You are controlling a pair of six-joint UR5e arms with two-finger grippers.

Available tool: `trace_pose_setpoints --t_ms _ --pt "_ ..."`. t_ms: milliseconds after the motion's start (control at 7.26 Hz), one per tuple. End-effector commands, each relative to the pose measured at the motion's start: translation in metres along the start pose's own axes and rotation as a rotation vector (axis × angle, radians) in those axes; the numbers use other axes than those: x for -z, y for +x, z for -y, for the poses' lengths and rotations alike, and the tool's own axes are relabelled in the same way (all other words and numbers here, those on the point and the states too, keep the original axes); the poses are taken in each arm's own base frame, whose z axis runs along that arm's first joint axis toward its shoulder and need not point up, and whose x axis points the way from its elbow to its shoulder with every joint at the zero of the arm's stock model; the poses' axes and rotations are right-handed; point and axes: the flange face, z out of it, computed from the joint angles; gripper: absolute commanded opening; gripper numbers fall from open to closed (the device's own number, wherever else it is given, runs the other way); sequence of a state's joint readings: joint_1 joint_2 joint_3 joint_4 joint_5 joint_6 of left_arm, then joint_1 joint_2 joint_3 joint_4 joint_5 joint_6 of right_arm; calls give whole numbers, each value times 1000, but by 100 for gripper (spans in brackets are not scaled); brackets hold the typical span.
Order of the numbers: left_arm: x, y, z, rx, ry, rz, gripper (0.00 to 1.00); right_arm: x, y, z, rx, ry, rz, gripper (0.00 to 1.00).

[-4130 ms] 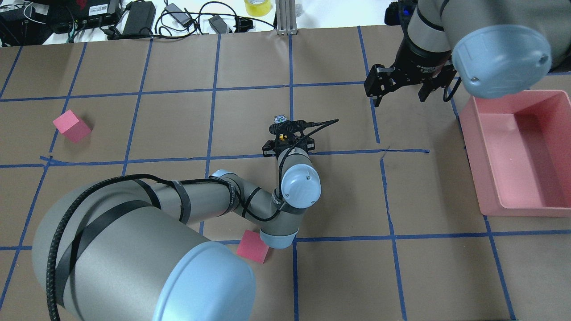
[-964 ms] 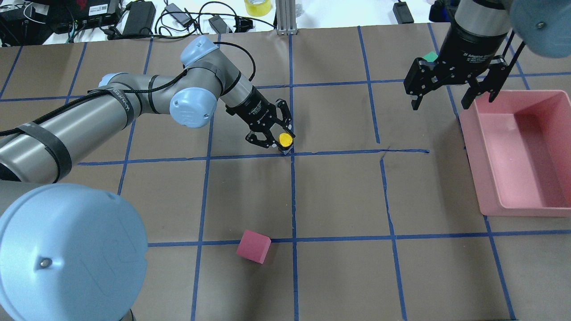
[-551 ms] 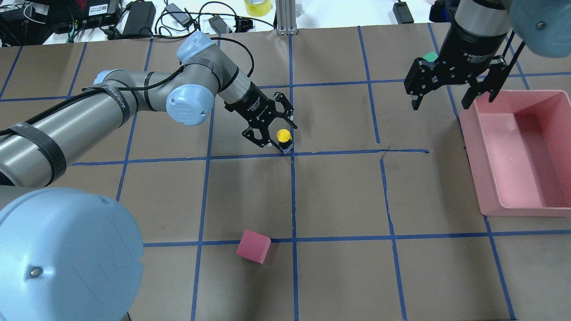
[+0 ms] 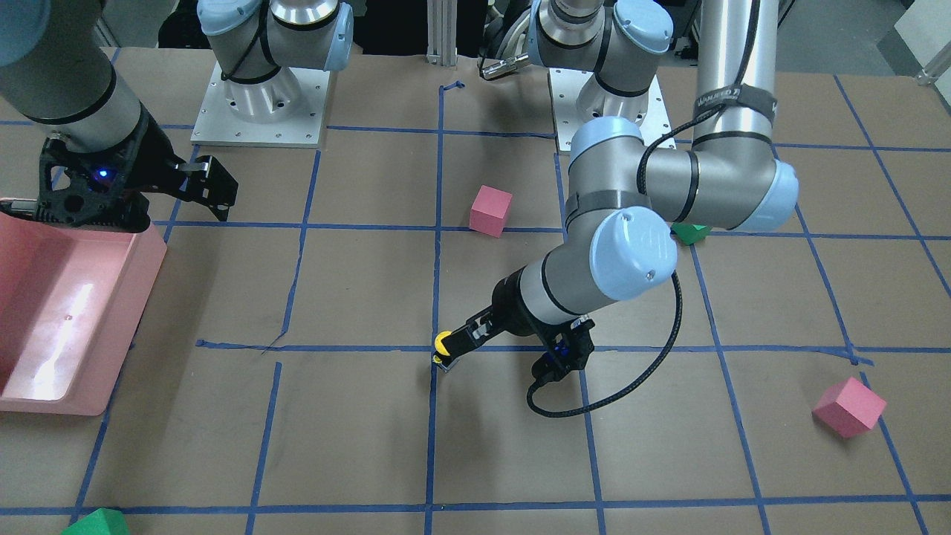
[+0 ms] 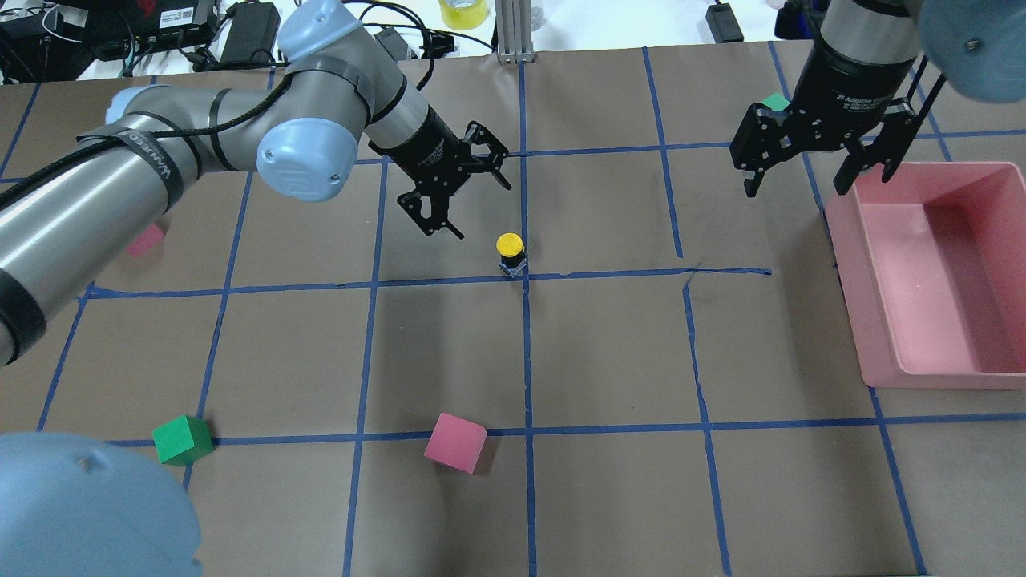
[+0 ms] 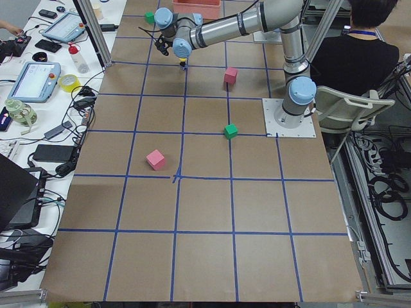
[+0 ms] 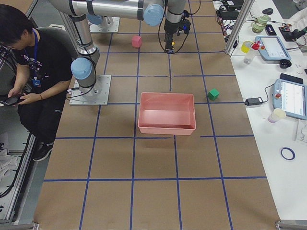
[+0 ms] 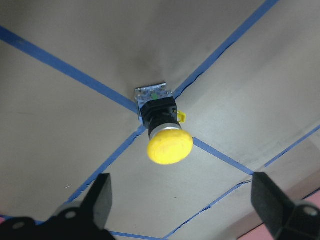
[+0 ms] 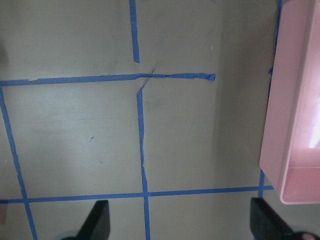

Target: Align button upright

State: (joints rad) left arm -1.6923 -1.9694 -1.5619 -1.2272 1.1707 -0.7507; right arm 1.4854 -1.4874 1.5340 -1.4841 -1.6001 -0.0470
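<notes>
On the blue tape crossing [image 5: 527,278] of the brown paper desk [image 5: 609,344], the small yellow-capped push button [image 5: 510,250] stands upright, untouched. My left end effector [image 5: 479,210] hovers just beside it, jaws spread wide; I reckon one sloppy swing tips it

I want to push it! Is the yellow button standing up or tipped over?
Standing up. The button has its yellow cap on top and its base on the table.
</notes>
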Motion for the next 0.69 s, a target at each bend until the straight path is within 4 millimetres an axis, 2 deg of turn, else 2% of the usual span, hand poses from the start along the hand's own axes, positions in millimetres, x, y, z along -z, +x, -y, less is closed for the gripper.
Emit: trace_pose_setpoints --t_ms 0,138,275,413,551 --pt "65 -15 -26 -309 202 111 100 0 0 0 0 0 -1 100" --pt "90 -25 -44 -401 214 160 100 1 0 -1 0 0 2 100" --pt "111 -44 -62 -517 198 283 100 10 -1 -4 1 20 10 100" --pt "145 -54 -86 -545 249 304 100 12 1 -4 5 24 2 100" --pt "160 -61 -97 -595 258 303 100 14 -2 -4 10 32 11 100"
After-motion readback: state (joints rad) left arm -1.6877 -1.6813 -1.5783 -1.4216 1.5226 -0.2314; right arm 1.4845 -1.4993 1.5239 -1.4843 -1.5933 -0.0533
